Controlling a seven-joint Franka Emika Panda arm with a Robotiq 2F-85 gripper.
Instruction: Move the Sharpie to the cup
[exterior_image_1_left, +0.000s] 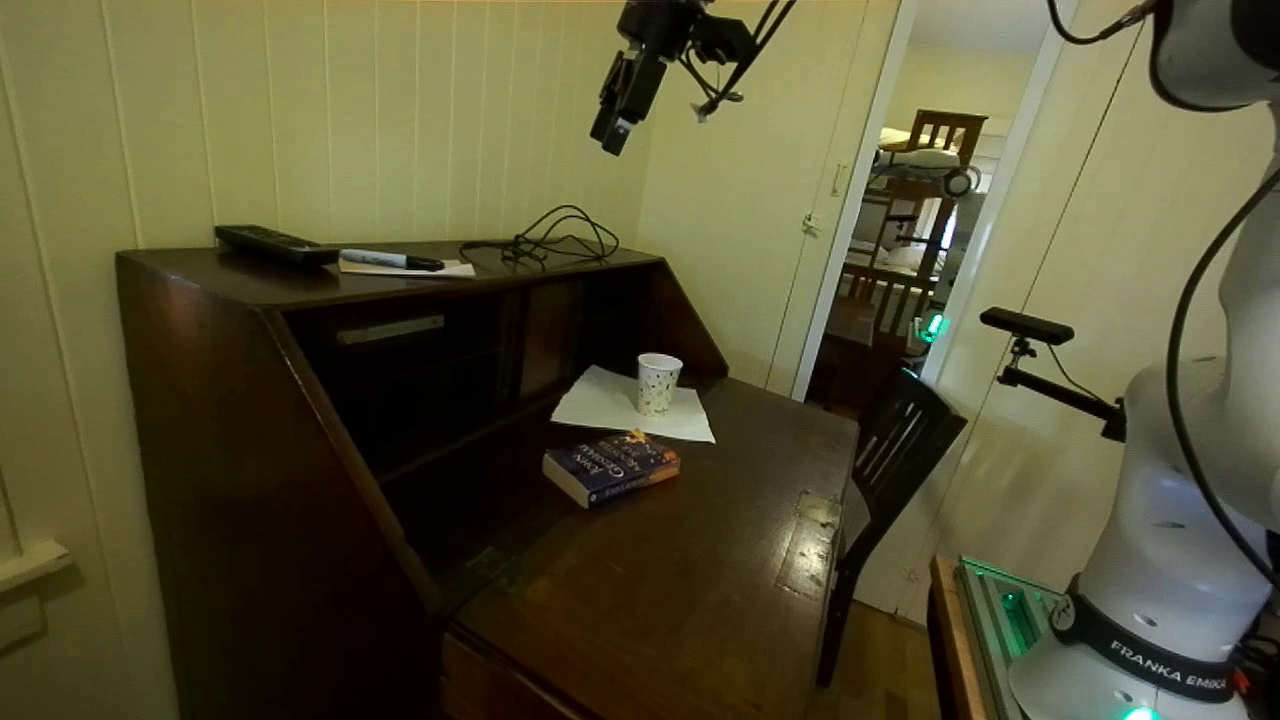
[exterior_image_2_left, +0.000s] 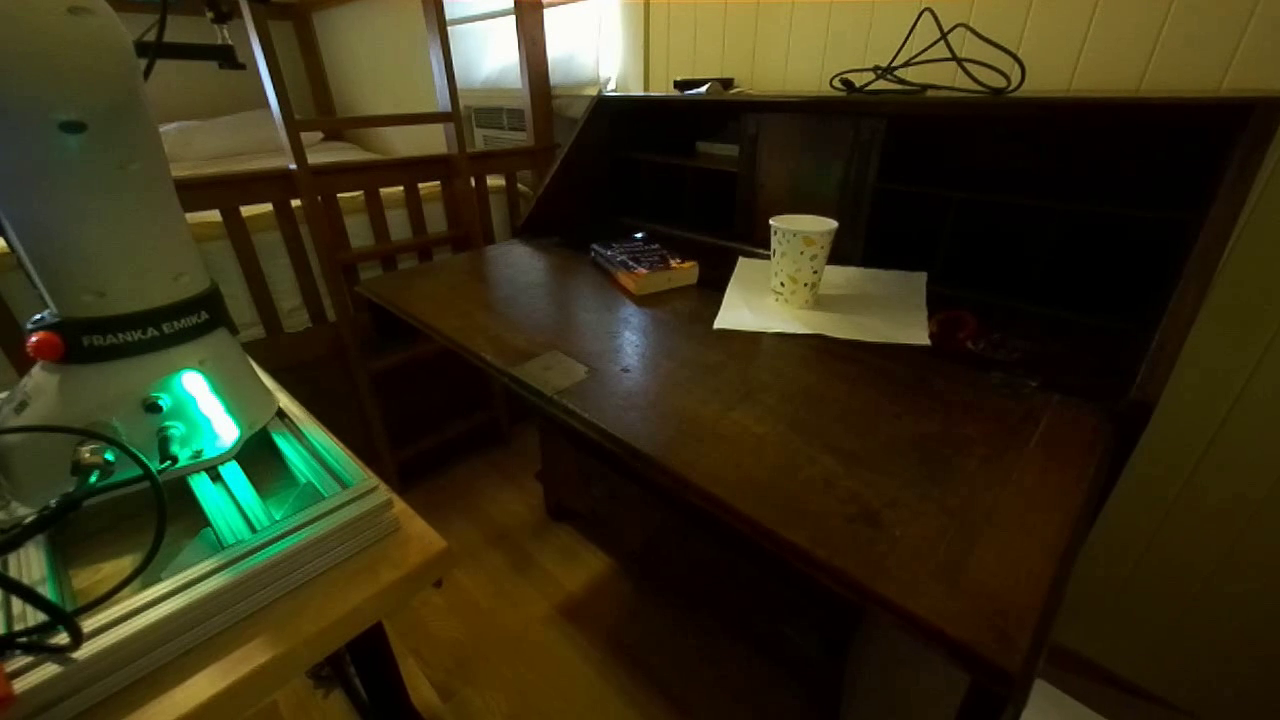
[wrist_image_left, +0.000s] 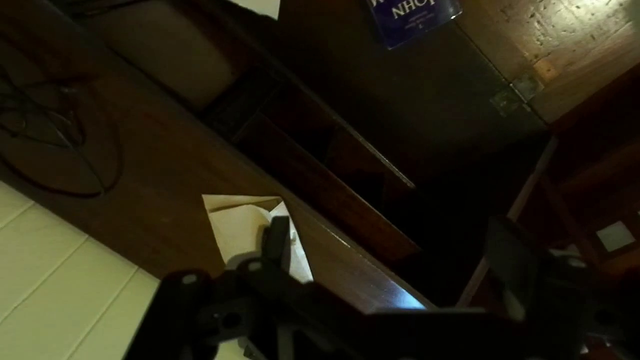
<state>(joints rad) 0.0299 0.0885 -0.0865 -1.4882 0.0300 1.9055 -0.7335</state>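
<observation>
In an exterior view, one Sharpie (exterior_image_1_left: 390, 260) lay on one paper (exterior_image_1_left: 458, 269) atop one desk (exterior_image_1_left: 650, 570), one remote (exterior_image_1_left: 275, 244) beside it at 9 o'clock, one cable (exterior_image_1_left: 528, 242) at 3. One cup (exterior_image_1_left: 659, 385) stood at 4 on a second paper (exterior_image_1_left: 598, 405), one book (exterior_image_1_left: 614, 468) at its 7; one gripper (exterior_image_1_left: 611, 139) hung at the cup's 12, jaws wide in the wrist view.

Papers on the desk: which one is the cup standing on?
The sheet on the lower writing surface, near the book; the other paper lies on the desk's raised top, under the Sharpie.
</observation>
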